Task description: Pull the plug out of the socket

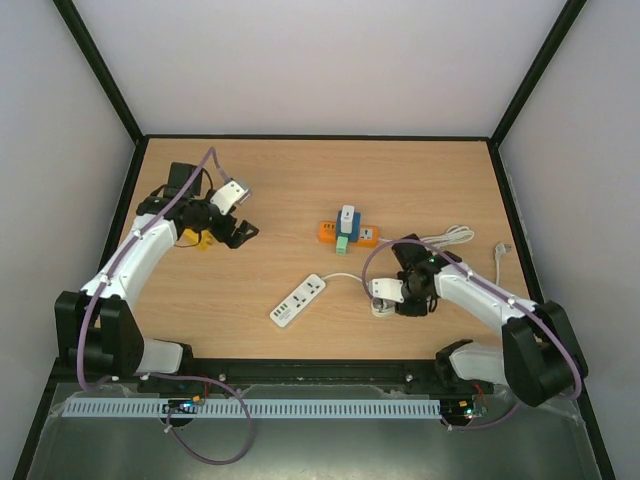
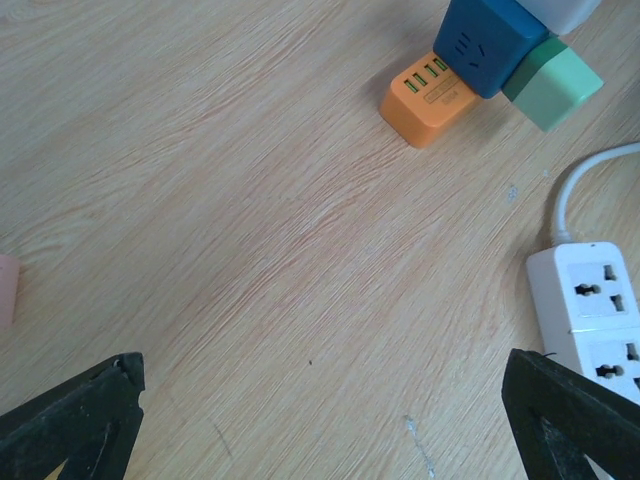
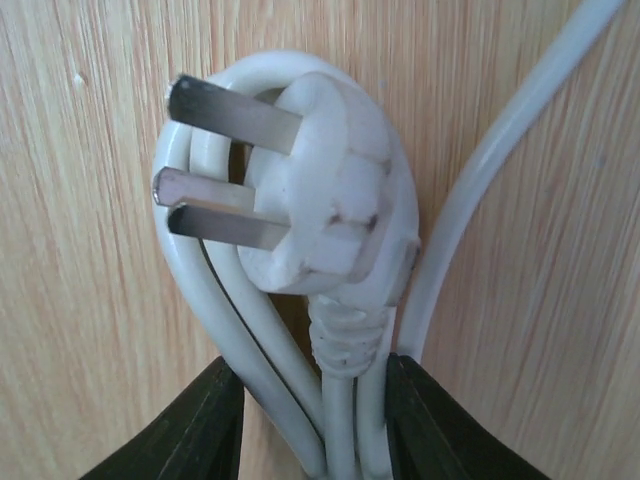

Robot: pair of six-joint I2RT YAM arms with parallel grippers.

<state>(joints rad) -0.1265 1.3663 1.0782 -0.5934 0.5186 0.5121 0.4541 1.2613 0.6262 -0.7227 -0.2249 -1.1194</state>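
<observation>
Plug (image 3: 320, 200), prongs bare, just ahead of right pincer (image 3: 312, 400), cord (image 3: 345, 410) pinched between the tips. Left pincer (image 2: 322, 365) spread wide, power strip (image 2: 590, 300) beside one tip.

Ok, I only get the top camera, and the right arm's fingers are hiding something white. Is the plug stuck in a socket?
Observer: No. The right wrist camera shows the white plug with its three metal prongs bare, in no socket.
Operator: Are the fingers holding it?
Observer: Not the plug itself. The right fingers sit on either side of the bunched cable just below the plug and look pressed against it.
Operator: And the other arm?
Observer: On the left wrist camera the left fingers stand wide apart, with only the table between them.
</observation>
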